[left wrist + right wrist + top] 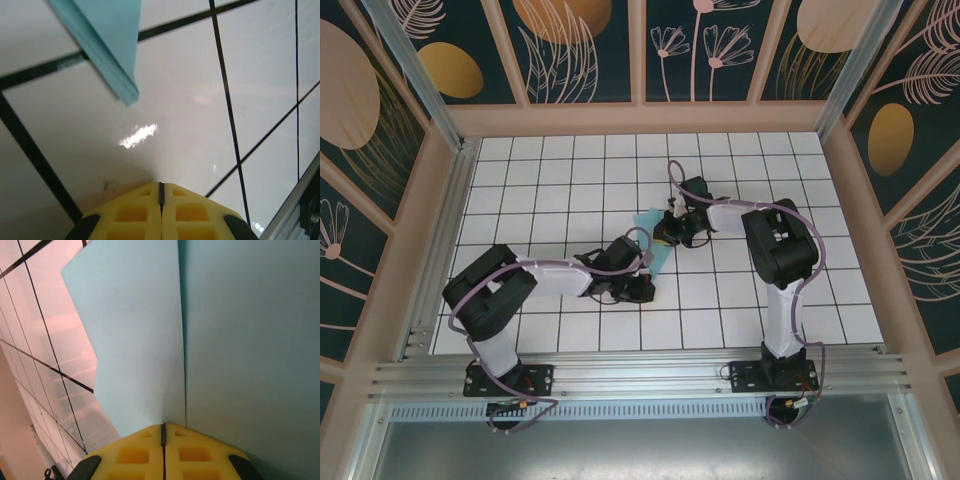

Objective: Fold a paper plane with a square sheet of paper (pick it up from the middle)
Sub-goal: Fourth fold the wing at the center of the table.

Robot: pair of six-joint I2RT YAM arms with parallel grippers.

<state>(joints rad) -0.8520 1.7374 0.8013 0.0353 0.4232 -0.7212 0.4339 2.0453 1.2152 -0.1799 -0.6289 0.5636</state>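
As both arms reach toward mid-table, the folded teal paper lies on the white grid table between the two grippers. Left gripper: yellow jaws pressed together on nothing, with a pointed, layered end of the paper ahead and to the left, apart from the tips. Right gripper: yellow jaws pressed together, tips set at the paper's centre crease; whether they touch or nip the sheet cannot be told.

Paper plane was light teal-blue. Tabletop was white with black grid. Left end effector was yellow. Walls were dark teal, peach botanicals.
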